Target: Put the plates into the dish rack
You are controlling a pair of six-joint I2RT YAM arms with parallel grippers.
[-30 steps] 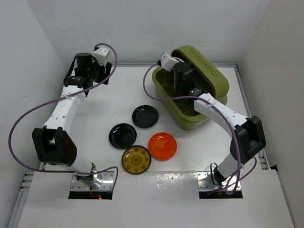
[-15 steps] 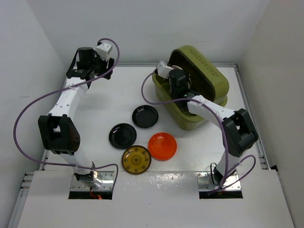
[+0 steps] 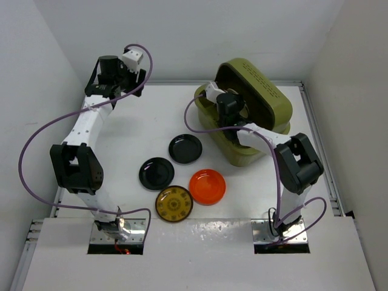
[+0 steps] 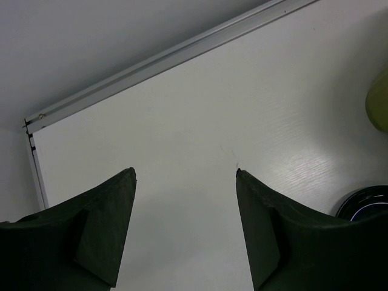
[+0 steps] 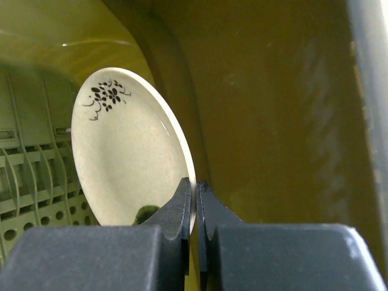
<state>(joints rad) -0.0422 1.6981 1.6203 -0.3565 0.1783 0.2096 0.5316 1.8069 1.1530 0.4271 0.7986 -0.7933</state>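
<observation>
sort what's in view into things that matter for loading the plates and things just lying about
For the job:
rack
cream plate, pinched by the right tool inside the rack
far black plate, near black plate, orange plate and yellow plate, flat on the table
left tool, open

Just there:
purple cables

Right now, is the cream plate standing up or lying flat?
Standing up. The cream plate is held upright inside the dish rack, with the right gripper pinching its rim.
</observation>
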